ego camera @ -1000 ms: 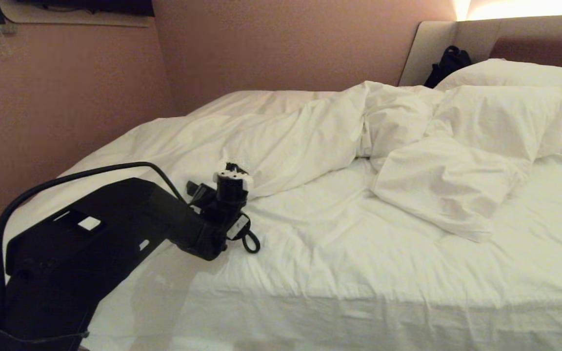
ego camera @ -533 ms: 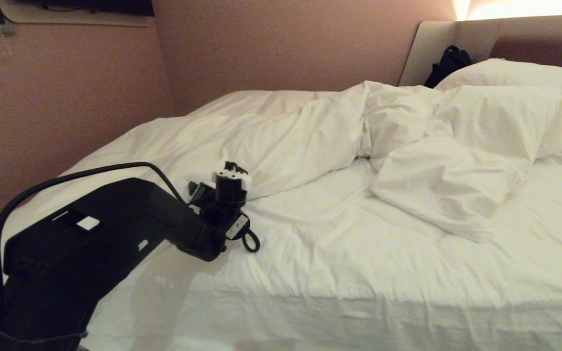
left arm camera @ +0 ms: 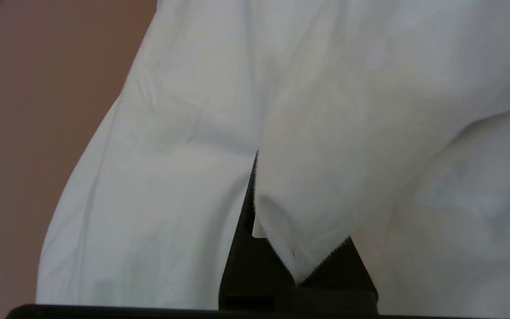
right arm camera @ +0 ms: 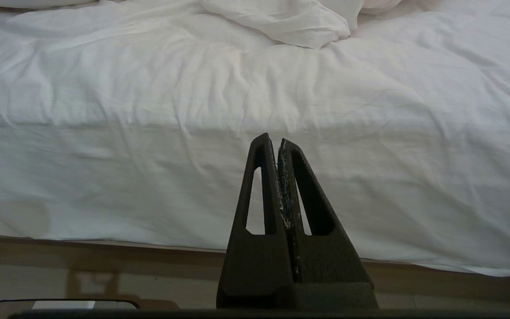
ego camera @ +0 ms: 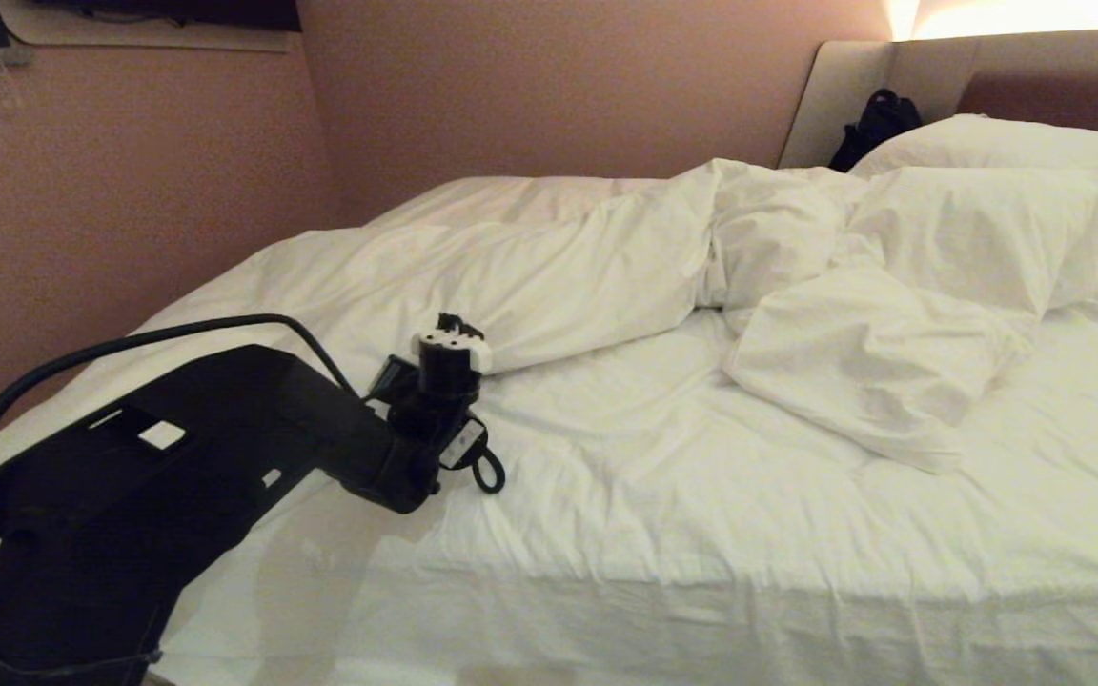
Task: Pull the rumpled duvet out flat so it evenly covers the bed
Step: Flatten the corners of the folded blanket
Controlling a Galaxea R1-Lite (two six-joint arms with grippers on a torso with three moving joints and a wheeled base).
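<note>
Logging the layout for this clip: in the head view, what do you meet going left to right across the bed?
Left arm → left gripper, shut on the duvet's edge → bunched duvet → black bag by the headboard → front pillow.

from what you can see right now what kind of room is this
Most likely a hotel bedroom: a wide bed with all-white linen, a rumpled duvet and plump pillows, set against a padded headboard lit from above.
</note>
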